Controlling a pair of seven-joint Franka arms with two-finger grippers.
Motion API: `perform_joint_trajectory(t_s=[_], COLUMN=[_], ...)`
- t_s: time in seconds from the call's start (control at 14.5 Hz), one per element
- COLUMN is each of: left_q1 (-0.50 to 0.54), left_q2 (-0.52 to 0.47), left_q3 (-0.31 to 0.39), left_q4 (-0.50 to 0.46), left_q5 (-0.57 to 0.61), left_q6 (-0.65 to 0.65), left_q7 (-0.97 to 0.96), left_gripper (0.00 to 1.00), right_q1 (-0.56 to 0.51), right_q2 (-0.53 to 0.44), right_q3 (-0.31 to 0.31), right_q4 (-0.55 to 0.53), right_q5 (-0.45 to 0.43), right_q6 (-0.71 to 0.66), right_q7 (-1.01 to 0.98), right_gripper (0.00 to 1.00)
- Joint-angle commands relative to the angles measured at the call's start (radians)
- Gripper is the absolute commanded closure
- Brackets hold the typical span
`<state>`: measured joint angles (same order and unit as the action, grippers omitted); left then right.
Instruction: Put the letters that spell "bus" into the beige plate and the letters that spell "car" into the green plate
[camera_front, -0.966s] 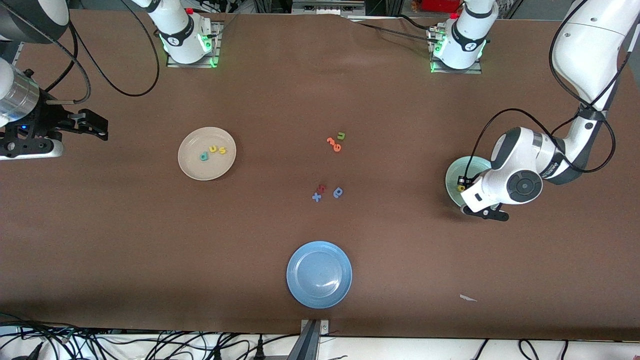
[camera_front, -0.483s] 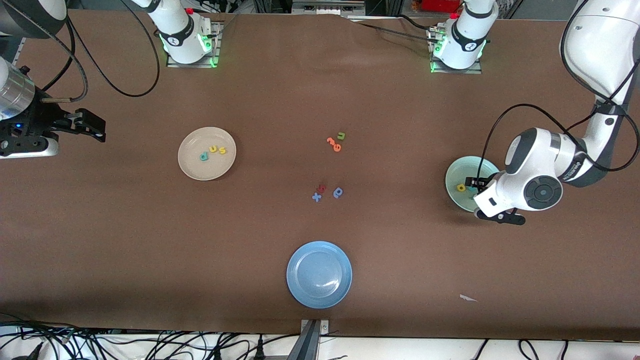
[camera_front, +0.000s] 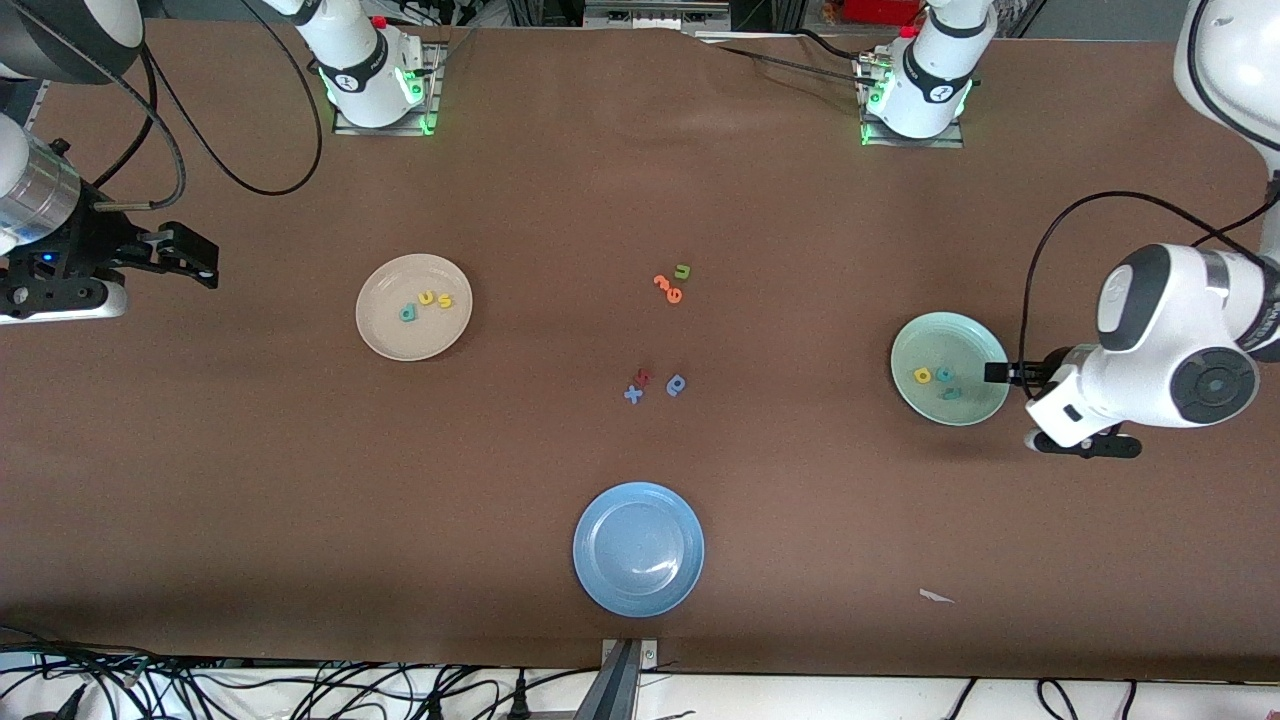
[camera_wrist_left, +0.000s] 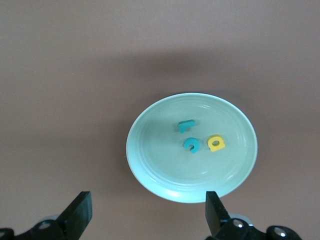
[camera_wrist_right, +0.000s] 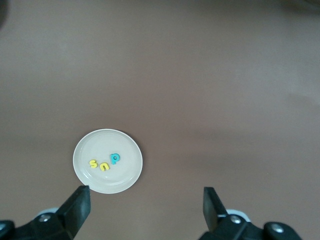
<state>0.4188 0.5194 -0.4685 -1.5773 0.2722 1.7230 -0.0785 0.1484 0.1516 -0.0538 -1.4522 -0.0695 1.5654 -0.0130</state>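
Left gripper (camera_front: 1005, 373) hangs empty, jaws wide, at the green plate's (camera_front: 975, 345) edge, c-a-r letters (camera_front: 940, 379) lying inside it.

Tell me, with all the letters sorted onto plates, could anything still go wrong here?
Probably little. The left pincer hangs open right at the green plate's rim, so a low sweep might nudge the plate and scatter its c, a and r. The spare letters mid-table could be brushed if an arm crosses there. The right pincer waits open, away from the beige plate.
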Motion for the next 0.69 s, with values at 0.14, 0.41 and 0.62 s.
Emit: perform_joint_trajectory(t_s=[0.14, 0.41, 0.62], left_q1=[-0.282, -0.448, -0.463], left_q2=[-0.269, -0.41, -0.453], left_q3=[0.311, 0.499, 0.501], left_q4=[-0.058, -0.047, -0.047], left_q5=[-0.163, -0.241, -0.243], left_q6=[-0.02, -0.08, -0.083], left_q7=[0.011, 0.023, 0.032], left_gripper=[0.0, 0.0, 0.0], right_q1=[0.003, 0.007, 0.007], right_q2=[0.006, 0.002, 0.002], right_q3=[0.008, 0.006, 0.005], right_q4=[0.032, 0.032, 0.032], right_q5=[0.017, 0.111, 0.111], right_q6=[-0.039, -0.077, -0.076], right_q7=[-0.004, -0.002, 0.001], right_gripper=[0.0, 0.0, 0.0])
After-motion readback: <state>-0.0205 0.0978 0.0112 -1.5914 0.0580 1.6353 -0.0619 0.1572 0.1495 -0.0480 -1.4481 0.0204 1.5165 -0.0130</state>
